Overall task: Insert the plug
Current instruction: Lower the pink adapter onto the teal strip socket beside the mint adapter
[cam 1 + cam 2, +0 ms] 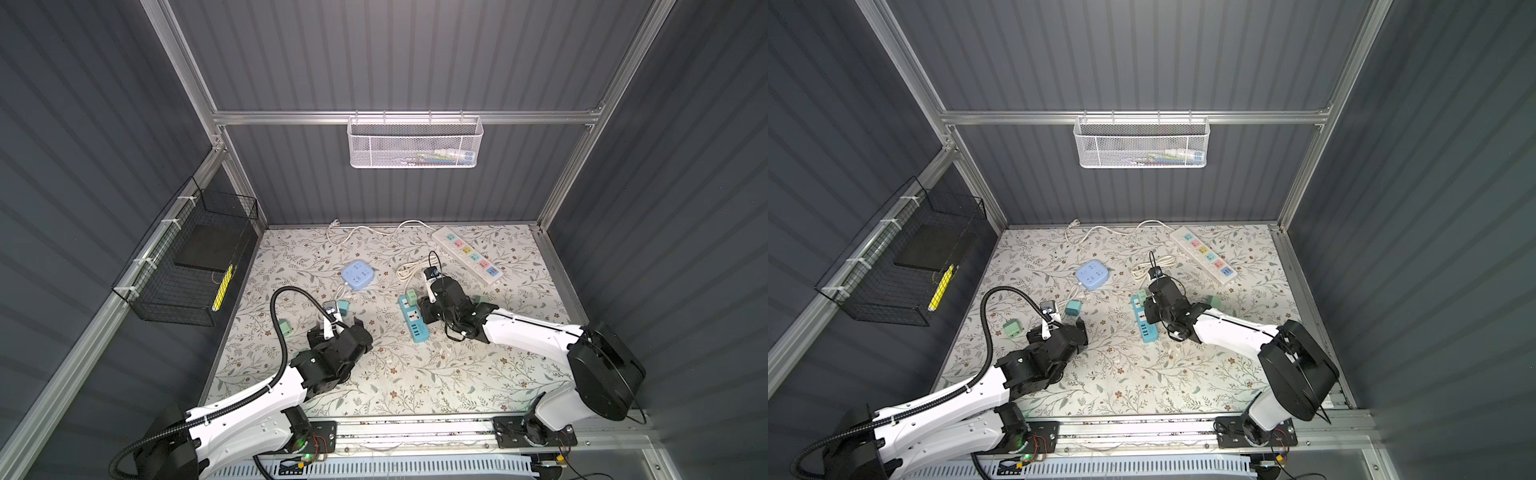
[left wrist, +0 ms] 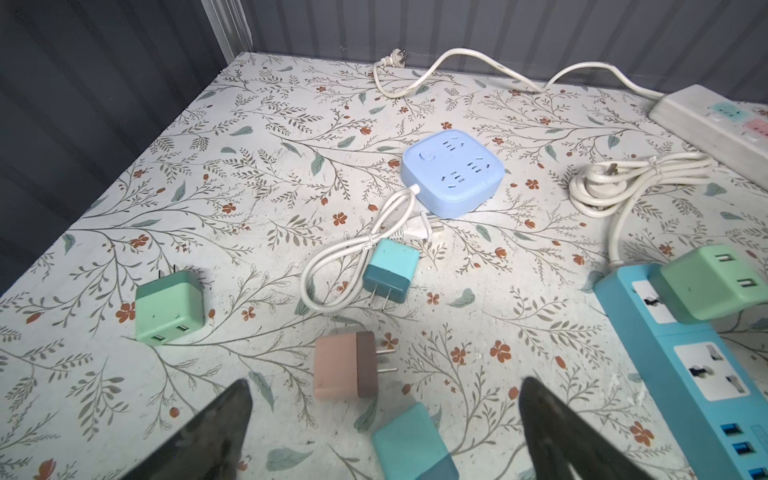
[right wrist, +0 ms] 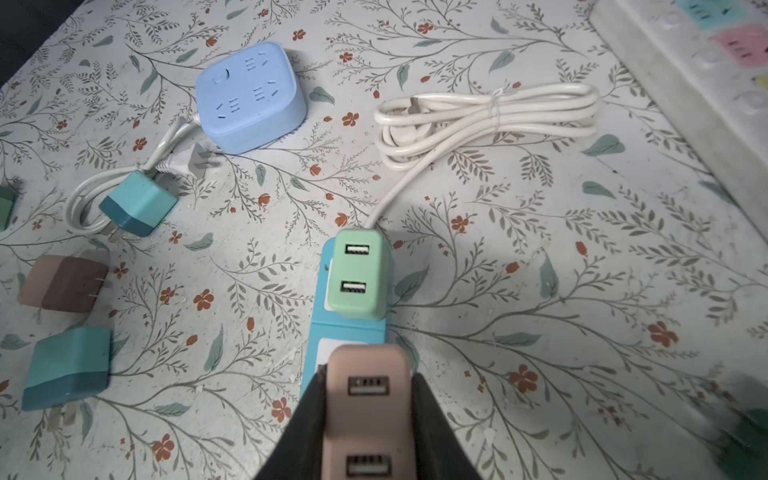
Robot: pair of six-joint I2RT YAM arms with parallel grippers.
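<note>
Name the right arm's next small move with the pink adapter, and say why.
Probably lower it straight down, slowly. The right fingers are shut on the pink adapter, held over the blue power strip just beside the green adapter that sits plugged in. In the left wrist view the neighbouring socket looks empty, so the prongs, hidden here, are likely not seated yet.

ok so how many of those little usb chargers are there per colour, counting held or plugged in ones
green: 3 - leftmost green charger, plugged-in green charger, rightmost green charger
teal: 2 - far teal charger, near teal charger
pink: 2 - loose pink charger, held pink charger
total: 7
</note>
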